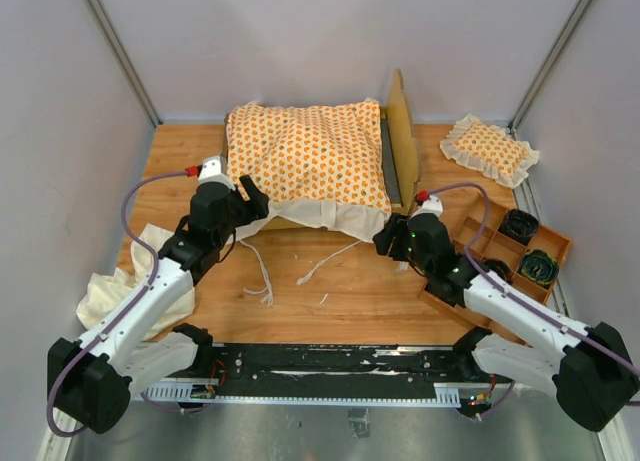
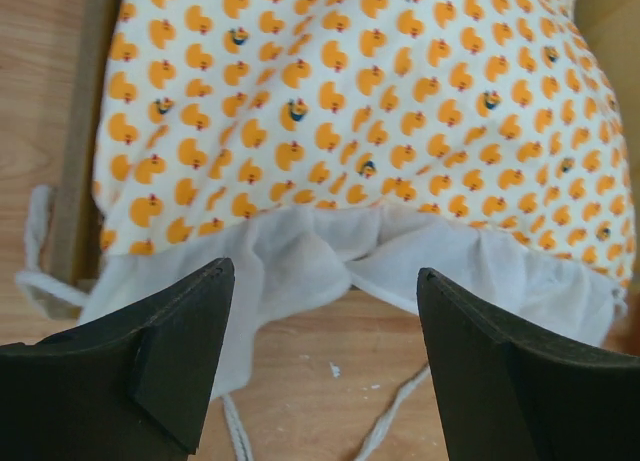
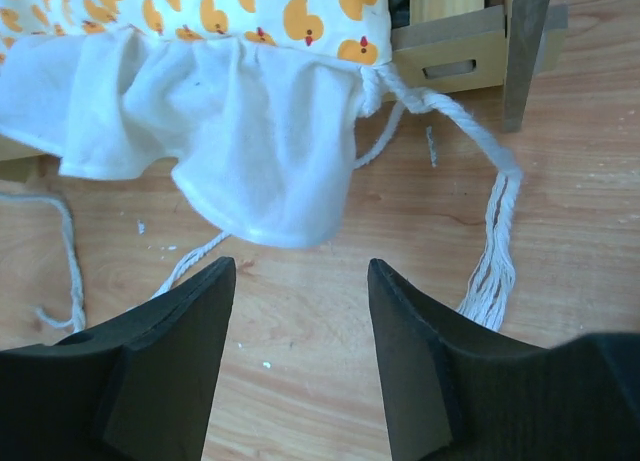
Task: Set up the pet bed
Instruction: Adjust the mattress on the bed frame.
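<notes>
Both arms hover at the near edge of the pet bed, mid set-up. The large duck-print cover [image 1: 305, 166] lies over the grey mattress in the light-wood bed frame [image 1: 403, 141] at the back of the surface [image 1: 350, 311] and covers nearly all of it. Its cream ruffle [image 3: 250, 131] spills over the near rail and down towards the wood.

The left claw [image 1: 250, 196] is spread wide and holds nothing, its tips just short of the ruffle at the cover's left corner. The right claw [image 1: 385, 236] is likewise spread and empty, just before the ruffle at the right corner, near the foot of the upright headboard. The tie strings [image 1: 262, 271] trail loose across the surface between the two arms.

We judge the cover placed but not yet seated, since the overhang suggests it sits too far forward. To finish well, we would close each claw on the cover's printed edge rather than on the thin frill. We would then lift only slightly and move both arms together towards the back, so the cover settles inside the rails without twisting. The frame looks light, and a drag instead of a lift could shove it along. We would also keep the thick cord [image 3: 500, 181] by the right corner out from under the fingers.

The small ruffled pillow [image 1: 490, 149] at the far right and the plain cream cloth [image 1: 115, 286] beside the left arm lie well apart from the bed.
</notes>
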You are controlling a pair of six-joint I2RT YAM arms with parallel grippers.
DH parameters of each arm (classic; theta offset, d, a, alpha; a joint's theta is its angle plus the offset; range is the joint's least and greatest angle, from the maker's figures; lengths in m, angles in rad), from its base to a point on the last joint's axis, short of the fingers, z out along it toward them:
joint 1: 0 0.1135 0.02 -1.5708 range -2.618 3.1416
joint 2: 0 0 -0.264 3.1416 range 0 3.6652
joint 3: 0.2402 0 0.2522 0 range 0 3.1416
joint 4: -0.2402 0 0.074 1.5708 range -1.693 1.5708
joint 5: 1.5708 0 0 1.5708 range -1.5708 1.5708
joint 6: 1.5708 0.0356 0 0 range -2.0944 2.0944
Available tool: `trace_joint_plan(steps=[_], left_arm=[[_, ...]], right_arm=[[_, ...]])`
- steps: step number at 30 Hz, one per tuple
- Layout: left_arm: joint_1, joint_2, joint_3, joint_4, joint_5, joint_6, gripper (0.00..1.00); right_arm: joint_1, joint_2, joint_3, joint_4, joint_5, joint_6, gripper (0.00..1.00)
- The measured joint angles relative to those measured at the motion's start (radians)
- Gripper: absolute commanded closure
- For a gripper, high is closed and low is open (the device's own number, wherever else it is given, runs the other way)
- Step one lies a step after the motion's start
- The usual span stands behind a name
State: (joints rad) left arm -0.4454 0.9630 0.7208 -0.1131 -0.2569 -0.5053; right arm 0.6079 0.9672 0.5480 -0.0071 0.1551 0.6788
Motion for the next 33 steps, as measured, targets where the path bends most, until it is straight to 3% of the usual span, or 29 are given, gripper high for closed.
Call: trace_joint_plan(steps=[5,7,12,24,33], left_arm=[[0.089,0.042,0.034,-0.056,-0.019,0.029,0.25],[0.127,0.048,0.035,-0.070,-0.017,0.035,0.28],[0.173,0.052,0.032,-0.072,0.015,0.037,0.33],[0.174,0.061,-0.044,-0.059,0.138,0.043,0.38],[0.174,0.062,-0.044,-0.030,0.220,0.072,0.36]], right_arm=[[0.037,0.167,0.016,0.064,0.108,0.053,0.41],[0.037,0.236,0.035,0.083,0.135,0.054,0.47],[0.037,0.314,0.074,0.130,0.153,0.016,0.98],[-0.080,0.157,0.008,0.168,0.169,-0.171,1.00],[-0.107,0.154,0.007,0.164,0.172,-0.273,1.00]])
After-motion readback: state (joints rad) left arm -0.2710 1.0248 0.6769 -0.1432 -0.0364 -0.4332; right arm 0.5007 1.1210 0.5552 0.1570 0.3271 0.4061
